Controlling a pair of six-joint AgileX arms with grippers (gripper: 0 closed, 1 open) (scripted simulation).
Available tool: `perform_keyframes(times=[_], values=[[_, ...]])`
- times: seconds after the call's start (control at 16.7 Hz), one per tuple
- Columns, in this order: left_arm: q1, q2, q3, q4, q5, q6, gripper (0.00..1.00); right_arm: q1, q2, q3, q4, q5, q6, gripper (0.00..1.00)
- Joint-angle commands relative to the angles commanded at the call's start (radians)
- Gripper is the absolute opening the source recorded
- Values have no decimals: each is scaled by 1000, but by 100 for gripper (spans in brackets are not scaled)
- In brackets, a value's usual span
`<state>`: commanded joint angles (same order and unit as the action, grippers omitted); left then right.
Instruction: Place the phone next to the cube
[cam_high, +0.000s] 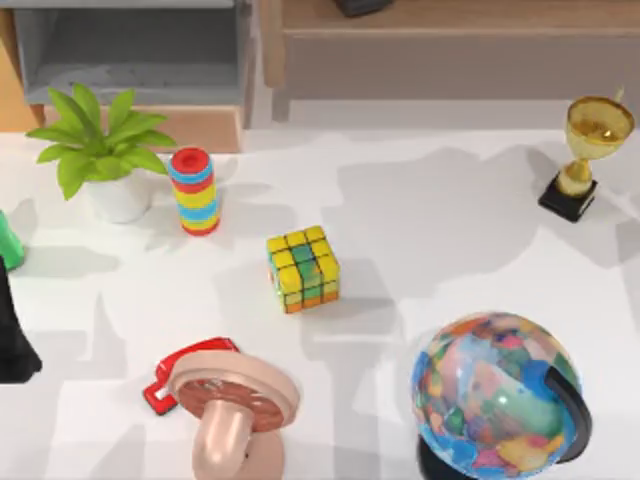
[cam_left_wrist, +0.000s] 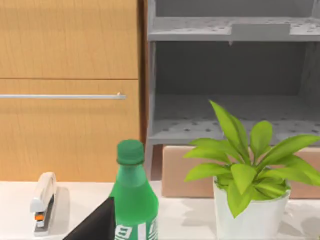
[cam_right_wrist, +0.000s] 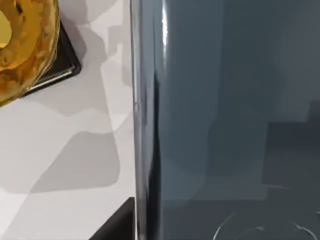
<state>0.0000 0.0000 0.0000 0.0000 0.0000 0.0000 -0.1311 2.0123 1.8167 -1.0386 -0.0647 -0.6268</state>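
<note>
The cube (cam_high: 303, 268), a puzzle cube with yellow, green and orange squares, stands in the middle of the white table in the top view. In the right wrist view the phone (cam_right_wrist: 225, 125), a glossy dark grey slab with a thin silvery edge, looms very close to the camera. My right gripper (cam_right_wrist: 137, 225) is shut on it, with one dark finger (cam_right_wrist: 117, 224) beside the phone's edge. The phone hangs above the table near the gold trophy (cam_right_wrist: 20, 45), off toward the table's right side. My left arm (cam_high: 14, 340) stays parked at the left edge.
A striped ring stack (cam_high: 193, 190) and a potted plant (cam_high: 105, 150) stand left of the cube. A pink fan (cam_high: 232, 400), a red stapler (cam_high: 185, 365) and a globe (cam_high: 500, 395) line the front. The trophy (cam_high: 590, 150) is at the far right, a green bottle (cam_left_wrist: 134, 200) at the far left.
</note>
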Motion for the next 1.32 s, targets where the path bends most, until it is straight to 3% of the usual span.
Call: perform_keyframes(times=[0.78,1.08,1.32], values=[[0,0,0,0,0,0,100,522,28,19,-101,-8,839,0],[0,0,0,0,0,0,100,609,113,-19,-121,38,1057,0],[0,0,0,0,0,0,100,634,158,-39,-126,68,1144,0]])
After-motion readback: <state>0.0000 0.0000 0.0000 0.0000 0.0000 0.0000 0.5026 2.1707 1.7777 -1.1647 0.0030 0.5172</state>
